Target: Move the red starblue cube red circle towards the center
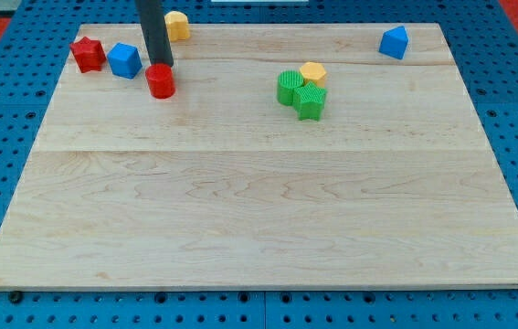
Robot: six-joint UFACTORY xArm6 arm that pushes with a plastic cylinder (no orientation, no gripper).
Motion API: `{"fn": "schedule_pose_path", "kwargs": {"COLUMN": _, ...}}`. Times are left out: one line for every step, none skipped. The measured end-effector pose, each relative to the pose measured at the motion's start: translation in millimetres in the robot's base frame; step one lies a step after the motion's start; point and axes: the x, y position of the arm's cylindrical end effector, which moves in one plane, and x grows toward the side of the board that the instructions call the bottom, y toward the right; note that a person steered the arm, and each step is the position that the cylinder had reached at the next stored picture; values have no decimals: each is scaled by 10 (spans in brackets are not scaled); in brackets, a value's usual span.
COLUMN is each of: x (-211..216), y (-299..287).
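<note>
My tip (162, 65) sits just above the small red cylinder block (160, 81), seemingly touching it. To the view's left, the blue cube block (124, 60) and red star-shaped block (87, 54) crowd close together. A yellow rounded block (177, 26) stands just behind the rod. Rightward, the path along the pale wooden board (259, 210) meets a tight cluster: green cylinder block (288, 88), green star-like block (311, 101), yellow hexagonal block (313, 72). A blue triangular block (394, 42) stands well apart at the top right.
</note>
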Motion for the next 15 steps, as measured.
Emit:
{"fn": "schedule_pose_path", "kwargs": {"x": 119, "y": 123}}
{"fn": "schedule_pose_path", "kwargs": {"x": 262, "y": 130}}
{"fn": "schedule_pose_path", "kwargs": {"x": 559, "y": 133}}
{"fn": "schedule_pose_path", "kwargs": {"x": 809, "y": 162}}
{"fn": "schedule_pose_path", "kwargs": {"x": 548, "y": -24}}
{"fn": "schedule_pose_path", "kwargs": {"x": 371, "y": -622}}
{"fn": "schedule_pose_path", "kwargs": {"x": 474, "y": -1285}}
{"fn": "schedule_pose_path", "kwargs": {"x": 331, "y": -1636}}
{"fn": "schedule_pose_path", "kwargs": {"x": 253, "y": -1639}}
{"fn": "schedule_pose_path", "kwargs": {"x": -92, "y": -1603}}
{"fn": "schedule_pose_path", "kwargs": {"x": -210, "y": -1405}}
{"fn": "schedule_pose_path", "kwargs": {"x": -210, "y": -960}}
{"fn": "schedule_pose_path", "kwargs": {"x": -234, "y": -715}}
{"fn": "schedule_pose_path", "kwargs": {"x": -568, "y": -1228}}
{"fn": "schedule_pose_path", "kwargs": {"x": -883, "y": -1298}}
